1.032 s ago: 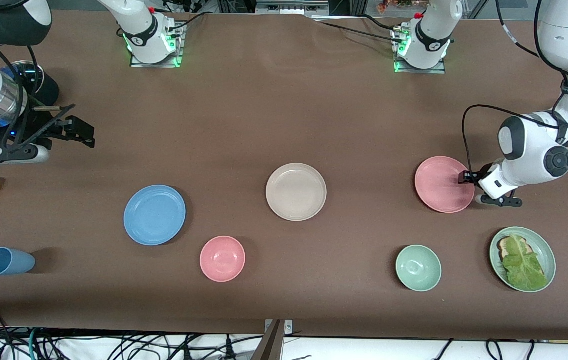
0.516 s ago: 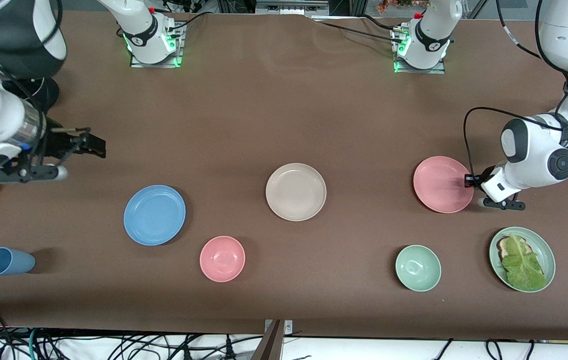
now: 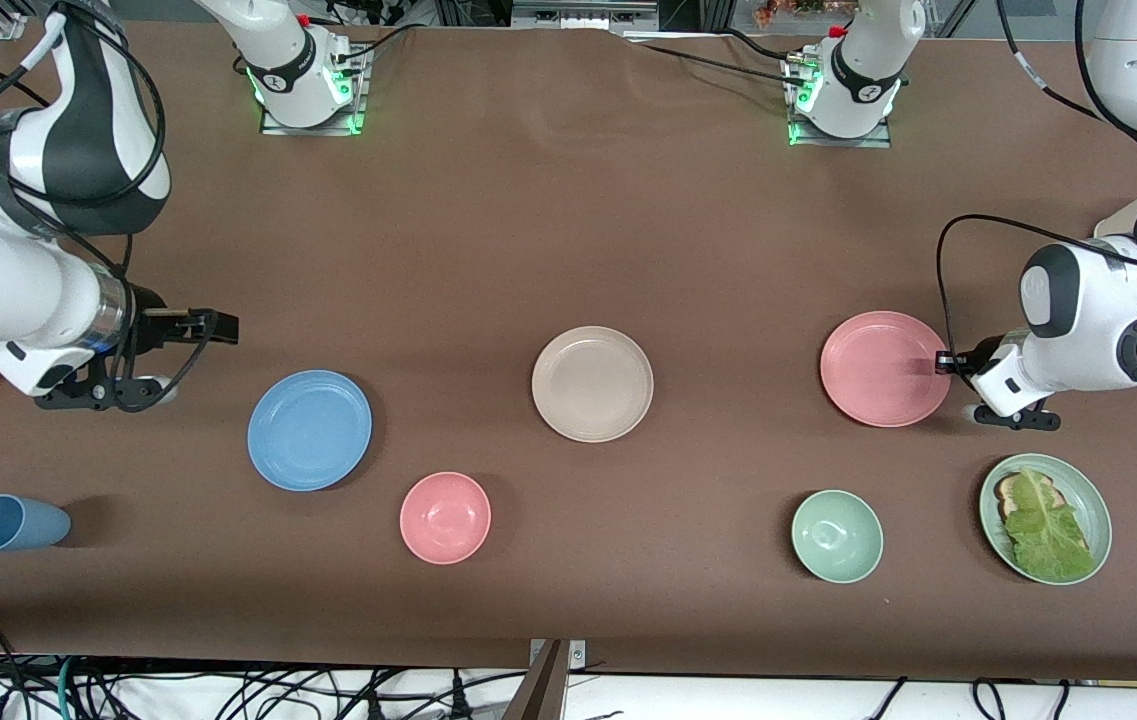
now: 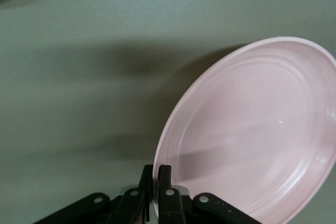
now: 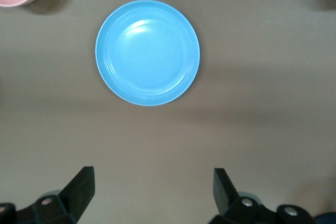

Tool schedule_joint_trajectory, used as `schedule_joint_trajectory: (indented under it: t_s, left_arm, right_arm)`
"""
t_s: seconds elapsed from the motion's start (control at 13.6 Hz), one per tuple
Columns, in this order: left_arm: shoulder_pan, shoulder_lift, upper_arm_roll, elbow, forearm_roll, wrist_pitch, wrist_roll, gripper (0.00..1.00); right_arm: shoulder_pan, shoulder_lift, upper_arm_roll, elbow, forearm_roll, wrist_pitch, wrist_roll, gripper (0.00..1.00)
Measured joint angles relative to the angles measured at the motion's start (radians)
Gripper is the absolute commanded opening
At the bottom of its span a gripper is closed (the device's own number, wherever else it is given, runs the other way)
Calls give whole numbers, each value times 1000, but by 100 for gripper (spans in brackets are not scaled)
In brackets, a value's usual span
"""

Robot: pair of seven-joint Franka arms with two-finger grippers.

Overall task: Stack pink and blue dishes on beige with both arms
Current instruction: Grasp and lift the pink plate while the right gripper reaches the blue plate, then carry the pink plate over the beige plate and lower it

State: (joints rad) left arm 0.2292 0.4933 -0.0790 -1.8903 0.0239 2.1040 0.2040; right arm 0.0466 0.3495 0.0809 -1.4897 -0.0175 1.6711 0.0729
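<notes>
While right gripper hangs w/ fingers spread over bare table beside blue plate, beige plate sits mid-table. Left gripper pinches rim of pink plate, toward left arm's end. No legible writing.

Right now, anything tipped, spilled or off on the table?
One thing: the blue cup lies on its side near the front edge, toward the right arm's end. The pink plate sits tilted, its rim pinched in the left gripper. The right gripper hangs open short of the blue plate. No spills or damage.
</notes>
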Motion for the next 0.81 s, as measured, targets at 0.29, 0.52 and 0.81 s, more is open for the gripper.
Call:
schedule_joint_trajectory:
  t_s: [0.29, 0.52, 0.81]
  left_arm:
    - [-58, 0, -4, 118, -9, -181, -94, 0]
    - [-77, 0, -24, 200, -54, -293, -142, 0]
    - [-78, 0, -125, 267, -128, -353, -311, 0]
  right_arm:
    - [-61, 68, -10, 0, -1, 54, -20, 100]
    - [-73, 145, -12, 1, -1, 142, -31, 100]
    - [-72, 228, -11, 1, -1, 256, -32, 100]
